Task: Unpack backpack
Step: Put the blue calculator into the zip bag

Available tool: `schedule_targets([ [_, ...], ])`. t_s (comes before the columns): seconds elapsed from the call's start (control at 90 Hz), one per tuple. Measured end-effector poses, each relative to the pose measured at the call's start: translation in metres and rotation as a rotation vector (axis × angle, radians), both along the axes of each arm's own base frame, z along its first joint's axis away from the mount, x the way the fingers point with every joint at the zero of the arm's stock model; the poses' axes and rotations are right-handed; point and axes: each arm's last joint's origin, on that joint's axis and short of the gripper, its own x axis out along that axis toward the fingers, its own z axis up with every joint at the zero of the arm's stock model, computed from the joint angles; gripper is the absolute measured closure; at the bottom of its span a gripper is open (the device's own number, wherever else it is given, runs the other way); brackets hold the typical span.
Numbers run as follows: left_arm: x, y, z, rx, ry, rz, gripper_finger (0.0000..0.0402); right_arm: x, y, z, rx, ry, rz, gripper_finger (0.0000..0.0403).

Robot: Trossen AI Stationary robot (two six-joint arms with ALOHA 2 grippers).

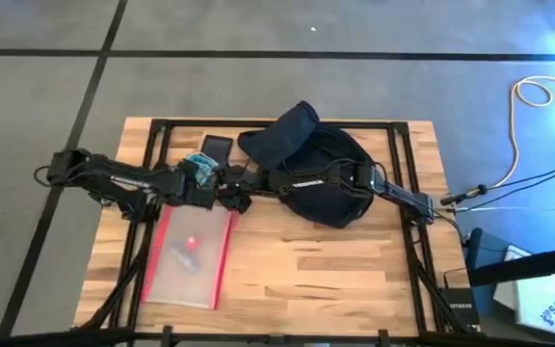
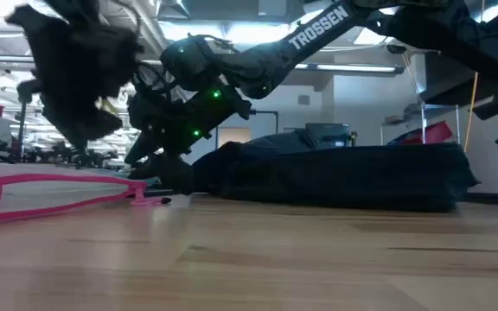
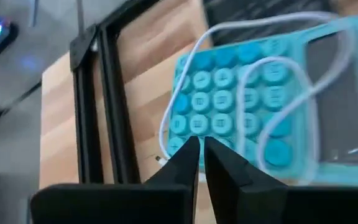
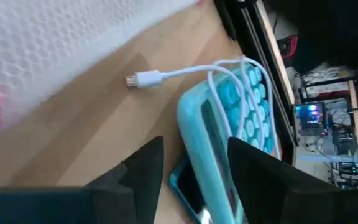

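Observation:
The dark navy backpack (image 1: 316,159) lies flat on the table's far right part, its opening toward the table's left. A teal keypad (image 3: 260,93), wrapped in a white cable (image 4: 185,73), lies left of it beside a black phone (image 1: 216,146). My left gripper (image 3: 202,152) is shut, and its tips show over the keypad's edge. My right gripper (image 4: 194,165) reaches across the backpack from the right. It is open, and its fingers stand on either side of the keypad's end. My left gripper's shut fingertips (image 3: 190,152) show in front of the keys along one edge of the keypad (image 3: 185,134). Nothing shows between the fingers. I cannot tell whether they touch the keypad or the cable.
A clear pouch with red edges (image 1: 191,253) lies on the near left part of the table, close beside both grippers. The cable's plug (image 4: 137,79) lies loose on the wood. A black frame (image 1: 152,145) runs round the tabletop. Bare wood shows at the near right.

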Motion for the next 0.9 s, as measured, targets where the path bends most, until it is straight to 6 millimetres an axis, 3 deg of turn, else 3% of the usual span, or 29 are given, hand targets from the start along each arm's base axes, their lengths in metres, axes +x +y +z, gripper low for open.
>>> schedule_targets([
  [0.267, 0.006, 0.035, -0.012, -0.058, -0.050, 0.008, 0.0393, -0.001, -0.003, -0.001, 0.101, -0.011, -0.058, 0.0242],
  [0.4, 0.005, 0.042, -0.010, -0.048, -0.016, -0.016, 0.0393, -0.001, -0.006, -0.001, 0.112, -0.012, -0.073, 0.0242],
  [0.589, -0.004, 0.043, 0.006, 0.029, -0.019, 0.012, 0.0396, -0.001, -0.008, 0.000, 0.193, -0.033, -0.124, 0.0242],
  [0.711, -0.013, 0.055, 0.002, -0.011, 0.046, 0.078, 0.0400, -0.002, -0.013, 0.000, 0.192, -0.031, -0.135, 0.0242],
  [0.9, -0.017, 0.076, 0.000, -0.088, 0.009, 0.122, 0.0400, -0.004, -0.017, -0.003, 0.232, -0.009, -0.184, 0.0242],
])
